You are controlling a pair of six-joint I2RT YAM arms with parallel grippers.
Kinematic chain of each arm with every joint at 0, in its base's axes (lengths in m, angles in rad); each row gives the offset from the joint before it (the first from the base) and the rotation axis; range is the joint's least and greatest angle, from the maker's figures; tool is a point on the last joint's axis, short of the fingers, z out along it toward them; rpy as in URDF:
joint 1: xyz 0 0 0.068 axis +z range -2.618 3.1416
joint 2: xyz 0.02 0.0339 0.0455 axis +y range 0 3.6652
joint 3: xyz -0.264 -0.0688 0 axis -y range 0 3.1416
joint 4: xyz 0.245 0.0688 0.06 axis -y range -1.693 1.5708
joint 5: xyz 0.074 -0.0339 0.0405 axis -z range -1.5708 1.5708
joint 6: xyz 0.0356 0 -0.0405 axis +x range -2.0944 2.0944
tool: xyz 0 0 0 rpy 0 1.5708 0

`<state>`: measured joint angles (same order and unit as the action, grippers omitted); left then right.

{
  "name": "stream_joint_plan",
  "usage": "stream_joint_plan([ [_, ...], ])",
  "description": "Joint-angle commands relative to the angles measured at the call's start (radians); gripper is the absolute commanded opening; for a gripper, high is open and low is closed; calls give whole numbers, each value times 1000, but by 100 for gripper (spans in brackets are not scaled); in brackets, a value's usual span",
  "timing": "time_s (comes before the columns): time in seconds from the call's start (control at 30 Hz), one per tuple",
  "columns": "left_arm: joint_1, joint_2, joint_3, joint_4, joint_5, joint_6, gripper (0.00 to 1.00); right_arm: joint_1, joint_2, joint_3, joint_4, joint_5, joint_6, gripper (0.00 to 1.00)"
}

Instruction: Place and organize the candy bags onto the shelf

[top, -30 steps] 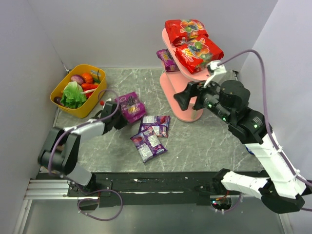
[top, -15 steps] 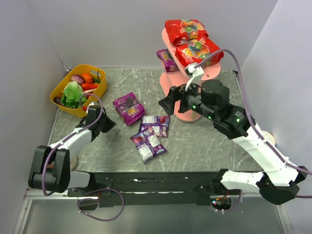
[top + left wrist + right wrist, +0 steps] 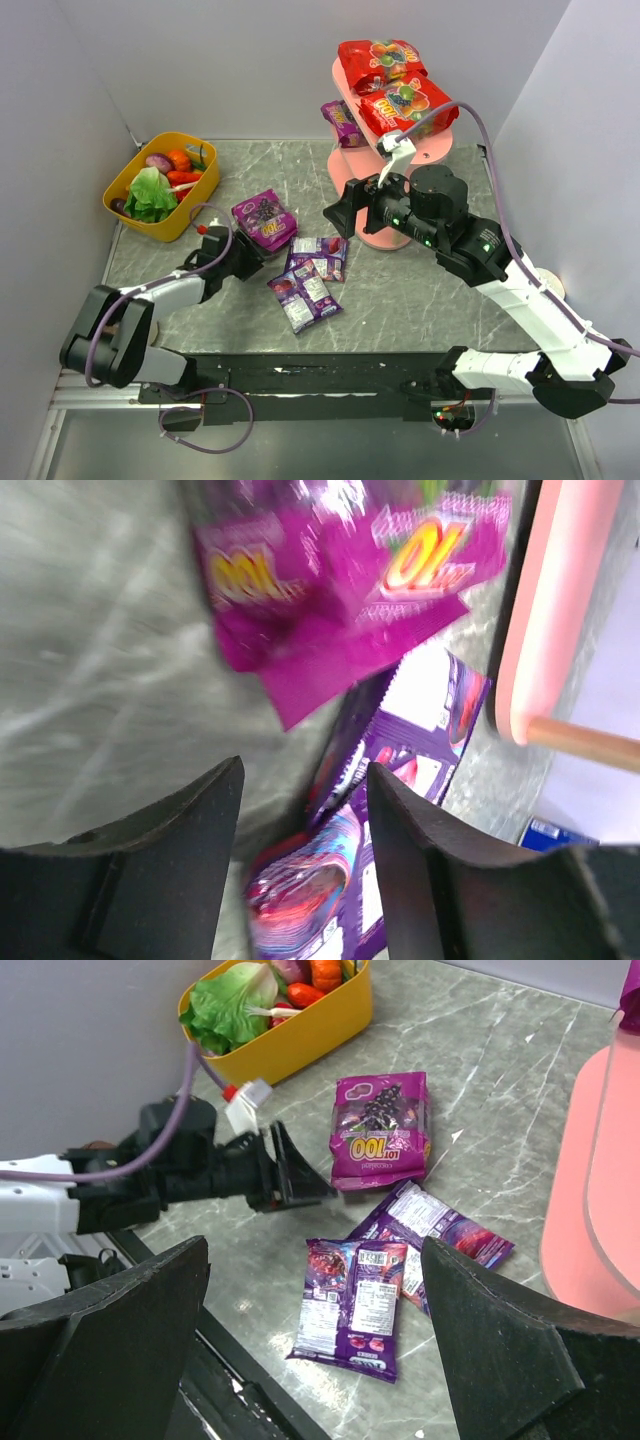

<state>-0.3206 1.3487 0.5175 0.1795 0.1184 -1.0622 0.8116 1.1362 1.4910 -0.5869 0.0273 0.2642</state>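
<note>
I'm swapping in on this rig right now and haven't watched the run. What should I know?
Left gripper: open, empty, low over the table, pointing at the loose purple bags.
Right gripper: open, empty, in the air in front of the shelf.
Done: two red bags and one purple bag sit on the shelf.
Left: at least three loose purple bags lie on the table and need shelving.
</note>
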Motion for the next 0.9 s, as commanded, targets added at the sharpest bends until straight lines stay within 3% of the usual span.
stream_joint_plan([
  [0.0,-37,44,30,129,-69,-85,55,8,-1,28,24,16,-2,93],
  [0.37,-38,197,128,117,-115,-88,47,8,-24,23,7,48,-13,92],
  [0.47,-38,224,148,85,-149,-85,37,9,-29,26,2,59,-17,92],
  [0.67,-37,210,179,-26,-235,-65,1,8,-32,22,4,65,-25,92],
  [0.87,-12,132,162,-137,-263,28,1,8,-24,12,22,51,-26,92],
])
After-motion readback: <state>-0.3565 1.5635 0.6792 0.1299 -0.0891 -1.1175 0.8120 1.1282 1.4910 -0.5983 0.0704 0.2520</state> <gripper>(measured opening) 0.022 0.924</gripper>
